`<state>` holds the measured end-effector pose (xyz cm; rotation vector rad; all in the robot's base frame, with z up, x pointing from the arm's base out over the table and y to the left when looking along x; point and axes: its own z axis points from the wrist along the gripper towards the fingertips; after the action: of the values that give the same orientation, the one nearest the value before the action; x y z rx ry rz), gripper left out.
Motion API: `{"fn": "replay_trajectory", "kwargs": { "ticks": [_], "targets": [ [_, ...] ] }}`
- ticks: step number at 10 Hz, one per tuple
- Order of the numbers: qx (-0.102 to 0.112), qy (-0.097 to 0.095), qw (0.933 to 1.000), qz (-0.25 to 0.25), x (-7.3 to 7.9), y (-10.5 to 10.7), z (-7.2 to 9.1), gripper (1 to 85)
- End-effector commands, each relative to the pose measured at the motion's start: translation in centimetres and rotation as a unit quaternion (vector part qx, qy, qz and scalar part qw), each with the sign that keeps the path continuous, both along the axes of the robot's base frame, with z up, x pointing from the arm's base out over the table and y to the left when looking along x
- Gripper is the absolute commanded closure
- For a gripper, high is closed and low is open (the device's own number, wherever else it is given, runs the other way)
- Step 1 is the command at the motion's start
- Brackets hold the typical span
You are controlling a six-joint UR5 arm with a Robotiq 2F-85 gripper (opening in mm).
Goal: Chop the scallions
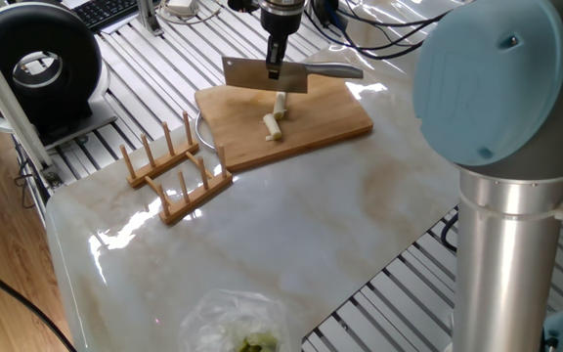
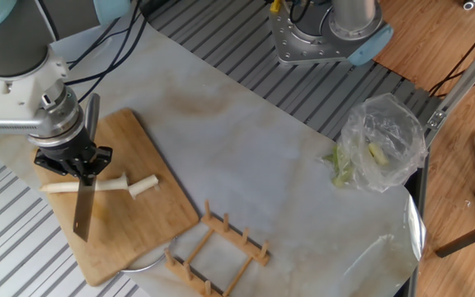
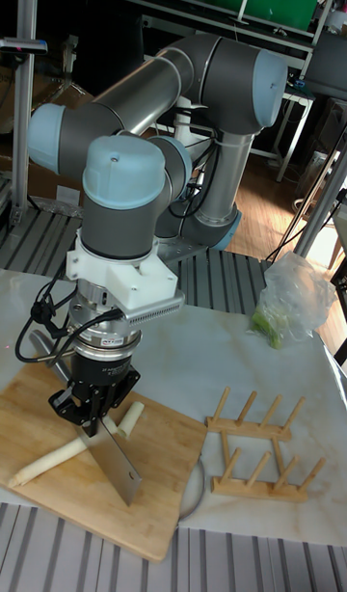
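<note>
The scallions lie on a wooden cutting board [image 1: 325, 122] [image 2: 134, 223] [image 3: 92, 500]. They show as a long pale stalk [image 2: 56, 187] [image 3: 43, 462] [image 1: 281, 101] and a short cut piece [image 2: 144, 186] [image 3: 130, 417] [image 1: 274, 127]. My gripper [image 1: 275, 68] [image 2: 81, 169] [image 3: 94, 423] is shut on a steel cleaver [image 1: 252, 73] [image 2: 82, 214] [image 3: 120, 467]. The blade points down and crosses the long stalk near its cut end. Whether the edge touches the stalk cannot be told.
A wooden dish rack [image 1: 174, 171] [image 2: 217, 243] [image 3: 260, 447] stands beside the board. A clear plastic bag with green bits [image 2: 378, 144] [image 3: 289, 303] [image 1: 238, 328] sits at the far table end. The robot's base column [image 1: 501, 147] is close by. A metal rim [image 2: 143, 266] peeks from under the board.
</note>
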<state>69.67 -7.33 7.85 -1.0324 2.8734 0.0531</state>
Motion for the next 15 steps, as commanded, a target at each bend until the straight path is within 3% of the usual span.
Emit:
{"fn": "replay_trajectory", "kwargs": {
  "ticks": [1, 15],
  "targets": [
    [0.008, -0.004, 1.0000, -0.004, 0.21, 0.21, 0.00, 84.3],
    [0.019, -0.010, 0.9998, -0.004, 0.30, -0.06, -0.15, 84.3]
  ]
}}
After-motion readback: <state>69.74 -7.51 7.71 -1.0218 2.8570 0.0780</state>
